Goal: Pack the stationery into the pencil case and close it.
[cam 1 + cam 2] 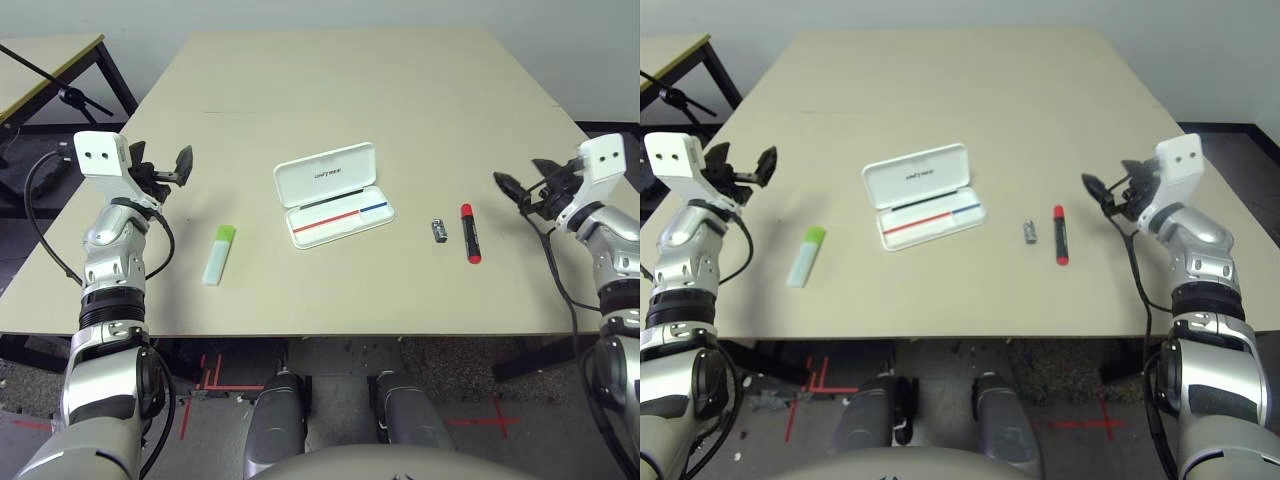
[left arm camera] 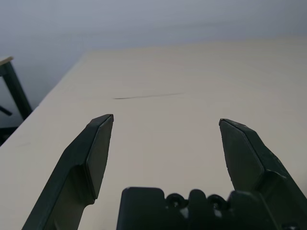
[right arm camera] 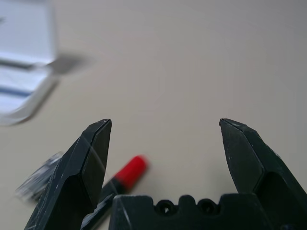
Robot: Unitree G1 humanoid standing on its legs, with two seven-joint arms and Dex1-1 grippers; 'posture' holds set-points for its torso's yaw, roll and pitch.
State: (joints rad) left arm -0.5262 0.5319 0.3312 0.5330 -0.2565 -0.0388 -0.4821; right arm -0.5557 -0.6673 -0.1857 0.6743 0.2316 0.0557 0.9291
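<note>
Robotics lab or test room. Large plain beige desk [image 1: 400,90] fills centre of frame, bare white wall [image 1: 560,30] behind along top. Second bench [image 1: 45,62] with black metal legs at upper left, black stand or tripod arm [image 1: 60,90] beside it. Speckled grey floor at bottom carries red tape crosses [image 1: 205,375], lower left and lower right.

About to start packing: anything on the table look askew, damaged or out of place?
Nothing stands out. The pencil case lies open and intact mid-table, the green-and-white bar to its left, the small metal piece and red marker to its right, all flat. Both grippers hang open, empty.
</note>
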